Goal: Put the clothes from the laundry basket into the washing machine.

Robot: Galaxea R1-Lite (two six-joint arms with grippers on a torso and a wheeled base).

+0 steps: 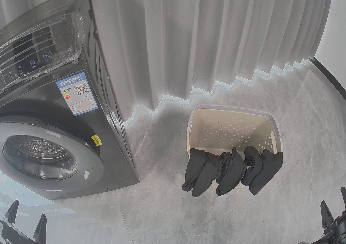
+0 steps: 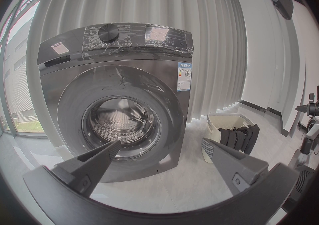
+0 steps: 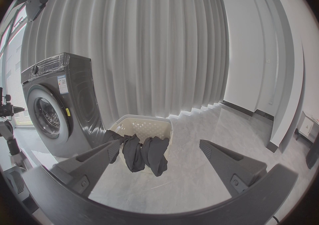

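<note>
Left gripper (image 2: 161,142) and right gripper (image 3: 159,147) jaws apart: best pinch a thick fold of the clothes (image 3: 156,152) ahead of the right (draped over the laundry basket (image 3: 148,126) rim).

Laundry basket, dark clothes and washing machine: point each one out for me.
laundry basket (image 1: 230,109), head view, far rim.
dark clothes (image 1: 230,169), head view, draped middle piece.
washing machine (image 2: 56,83), left wrist view, grey front panel.

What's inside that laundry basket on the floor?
Dark clothes hang over the near rim of the laundry basket. Its perforated inner walls look bare. The bottom behind the clothes is covered, so more could lie there.
</note>
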